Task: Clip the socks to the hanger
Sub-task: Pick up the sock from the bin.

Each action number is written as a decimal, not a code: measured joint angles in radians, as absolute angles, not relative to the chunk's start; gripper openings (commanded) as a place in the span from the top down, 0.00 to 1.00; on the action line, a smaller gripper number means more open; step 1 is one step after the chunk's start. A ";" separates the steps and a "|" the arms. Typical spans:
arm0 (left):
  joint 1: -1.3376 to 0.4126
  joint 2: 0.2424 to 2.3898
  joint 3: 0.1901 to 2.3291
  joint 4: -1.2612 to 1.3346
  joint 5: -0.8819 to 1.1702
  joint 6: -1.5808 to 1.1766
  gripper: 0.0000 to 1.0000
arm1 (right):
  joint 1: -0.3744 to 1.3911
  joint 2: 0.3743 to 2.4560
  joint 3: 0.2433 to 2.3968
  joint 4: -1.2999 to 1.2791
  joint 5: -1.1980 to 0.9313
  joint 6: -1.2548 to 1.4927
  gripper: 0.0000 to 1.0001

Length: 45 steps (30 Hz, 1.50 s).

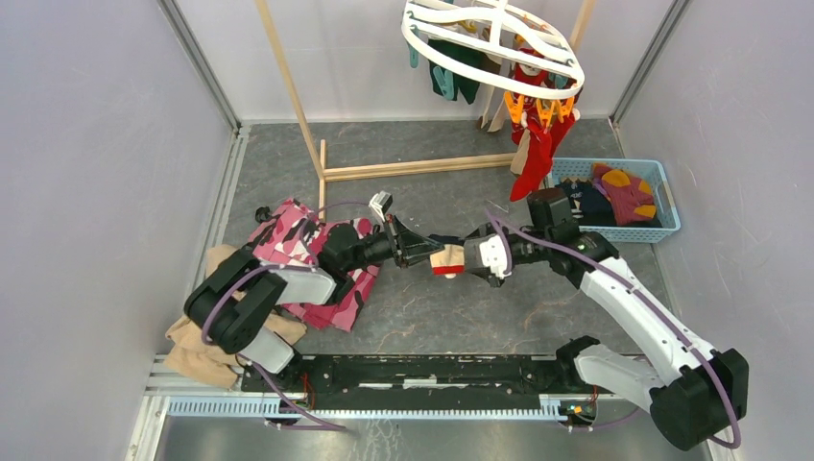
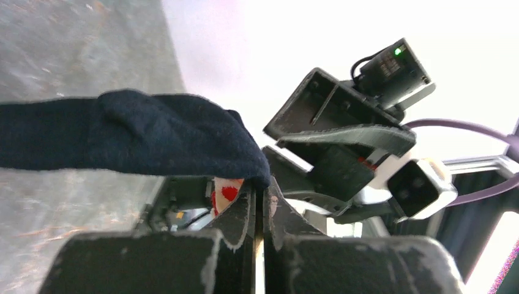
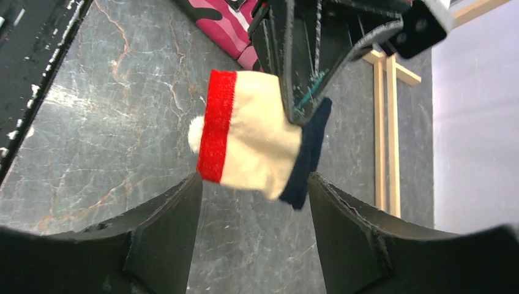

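ITEM: 1 sock (image 3: 248, 141) (cream, red band, navy part), mid-air over table centre, clear of the tabletop.
HELD BY: L gripper (image 2: 260, 199), fingers clamped tight on the navy edge, prob. so the rest hangs free for the other arm.
R gripper (image 3: 254, 180): fingers spread either side of the sock, not touching. Reads as a pass btwn the 2 arms.
hanger (image 1: 494, 34): far R, well apart, up on wooden rack (image 1: 413, 168); clipped socks (image 1: 538, 158) hang from it.
NEARBY: blue basket (image 1: 624, 233) w/ spare socks (image 1: 624, 192); pink camo cloth (image 1: 288, 235) under L arm; tan cloth (image 1: 192, 360).
IN THE WAY: the red clipped socks dangle on the hanger's near side, likely crowding the free clips.
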<state>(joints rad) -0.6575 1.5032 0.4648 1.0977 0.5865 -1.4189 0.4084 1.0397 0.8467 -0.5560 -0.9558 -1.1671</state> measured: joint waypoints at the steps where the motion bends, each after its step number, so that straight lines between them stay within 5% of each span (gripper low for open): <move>1: -0.658 1.528 0.465 1.145 0.592 -1.464 0.98 | 0.427 1.037 0.839 -0.539 -0.952 -1.174 0.31; 10: -0.657 1.802 0.482 1.440 0.633 -1.862 0.98 | 0.492 1.025 0.780 -0.389 -0.791 -1.180 0.30; 23: -0.656 1.815 0.554 1.483 0.665 -1.986 0.98 | 0.512 0.968 0.728 -0.378 -0.687 -1.321 0.35; 28: -0.656 1.815 0.574 1.484 0.669 -2.004 0.98 | 0.540 0.968 0.728 -0.335 -0.637 -1.309 0.50; 36: -0.657 1.815 0.584 1.485 0.683 -2.015 0.95 | 0.569 0.950 0.728 -0.271 -0.585 -1.219 0.97; 45: -0.633 1.815 0.554 1.496 0.682 -2.012 0.68 | 0.566 0.911 0.728 -0.295 -0.658 -1.118 1.00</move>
